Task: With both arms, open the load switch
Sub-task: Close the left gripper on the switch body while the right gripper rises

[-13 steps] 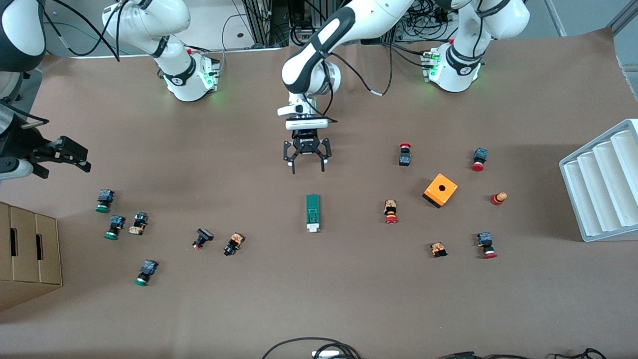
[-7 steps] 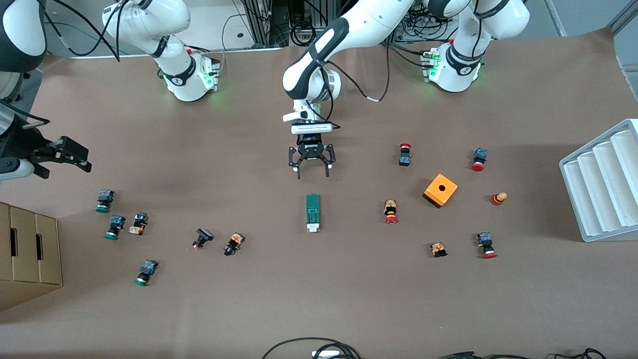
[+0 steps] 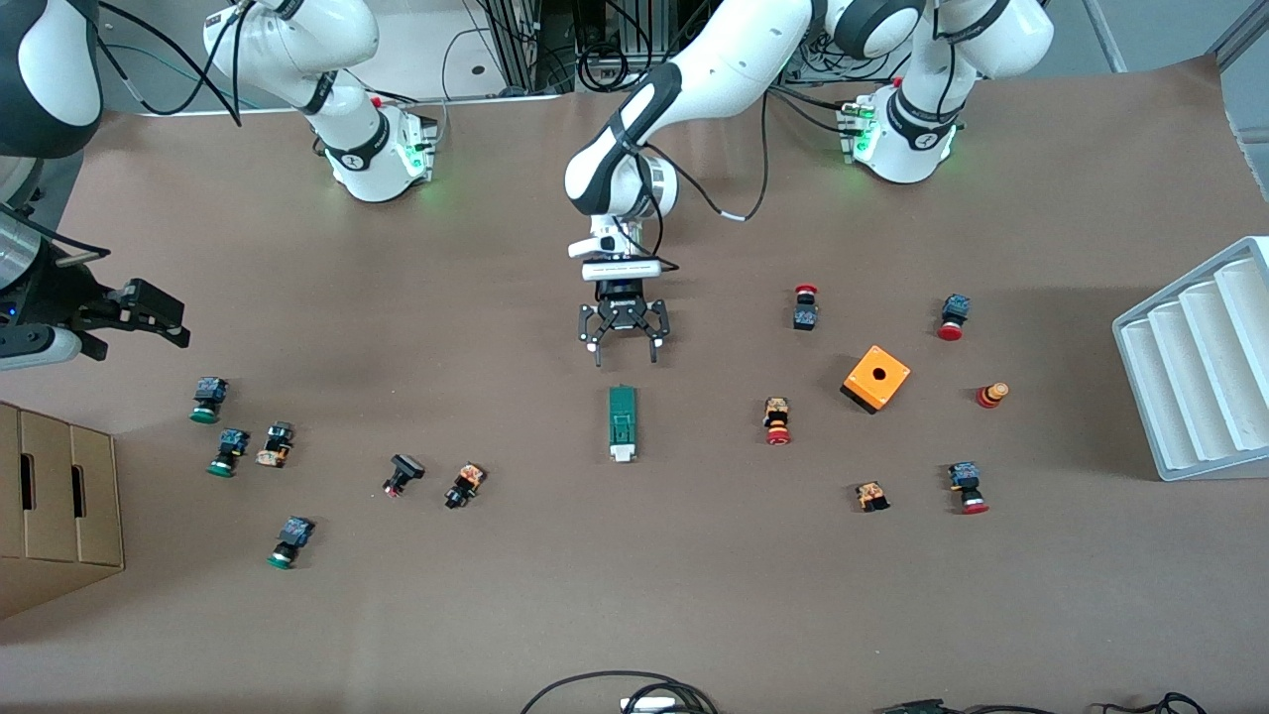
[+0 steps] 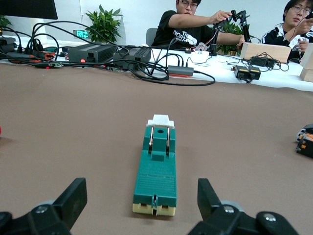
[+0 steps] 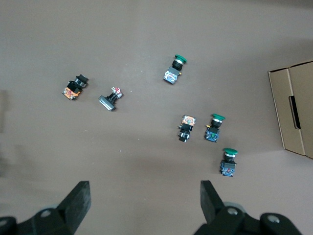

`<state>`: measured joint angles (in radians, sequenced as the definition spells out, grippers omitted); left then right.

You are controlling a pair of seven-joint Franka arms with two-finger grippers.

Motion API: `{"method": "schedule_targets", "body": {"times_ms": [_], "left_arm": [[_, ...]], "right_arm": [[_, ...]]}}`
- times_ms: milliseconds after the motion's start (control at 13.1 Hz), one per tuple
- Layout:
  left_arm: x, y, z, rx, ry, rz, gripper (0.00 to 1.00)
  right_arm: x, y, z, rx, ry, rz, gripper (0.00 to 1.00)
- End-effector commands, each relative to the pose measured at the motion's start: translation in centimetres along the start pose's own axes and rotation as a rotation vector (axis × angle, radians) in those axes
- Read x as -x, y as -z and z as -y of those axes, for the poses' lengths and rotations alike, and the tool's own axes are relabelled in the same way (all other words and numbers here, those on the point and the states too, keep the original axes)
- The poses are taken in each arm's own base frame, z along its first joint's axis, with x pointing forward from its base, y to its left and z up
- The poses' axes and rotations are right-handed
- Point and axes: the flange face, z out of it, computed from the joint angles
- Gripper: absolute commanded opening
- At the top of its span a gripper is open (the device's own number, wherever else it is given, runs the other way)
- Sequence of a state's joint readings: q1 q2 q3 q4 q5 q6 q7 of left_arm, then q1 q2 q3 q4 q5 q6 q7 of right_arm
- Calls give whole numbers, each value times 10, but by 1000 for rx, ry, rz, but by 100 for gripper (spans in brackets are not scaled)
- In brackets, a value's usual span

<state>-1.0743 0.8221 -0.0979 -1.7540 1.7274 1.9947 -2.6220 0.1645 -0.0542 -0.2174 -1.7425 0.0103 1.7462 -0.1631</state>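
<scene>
Just ahead of the left claw (image 3: 625,348), which had dropped closer with fingers spread, the load switch (image 3: 622,422) lay untouched on the table (image 3: 634,595); the right claw (image 3: 149,312) waited spread, well apart.

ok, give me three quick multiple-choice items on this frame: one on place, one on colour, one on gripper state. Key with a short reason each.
1. Where does the load switch lie?
A. on the table, nearer to the front camera than the left gripper
B. inside the cardboard box
C. on the white tray

2. What colour is the box with a hole?
A. blue
B. orange
C. white

3. How do the grippers stand?
A. both shut on the switch
B. left shut, right open
C. both open, holding nothing

Key:
1 A: the green block lies on bare table just below the left gripper in the front view.
2 B: its top and sides show orange.
3 C: the left wrist view shows the fingers spread before the switch; the right gripper waits, open, at the right arm's end.
</scene>
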Motion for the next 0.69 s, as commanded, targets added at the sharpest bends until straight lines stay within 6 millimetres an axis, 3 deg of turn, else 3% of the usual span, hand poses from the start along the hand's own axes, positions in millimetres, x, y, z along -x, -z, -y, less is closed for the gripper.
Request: {"method": "schedule_targets", "body": {"times_ms": [0, 229, 458, 611], "left_arm": [[2, -10, -16, 23, 20, -36, 100], [-4, -31, -8, 14, 9, -68, 100], [18, -38, -5, 7, -6, -58, 100], [20, -37, -6, 6, -5, -57, 100]], "right_arm": [[-5, 3, 1, 25, 12, 7, 100], [-5, 3, 3, 19, 12, 6, 100], [-6, 1, 11, 17, 20, 10, 100], [-7, 0, 12, 16, 20, 13, 100]]}}
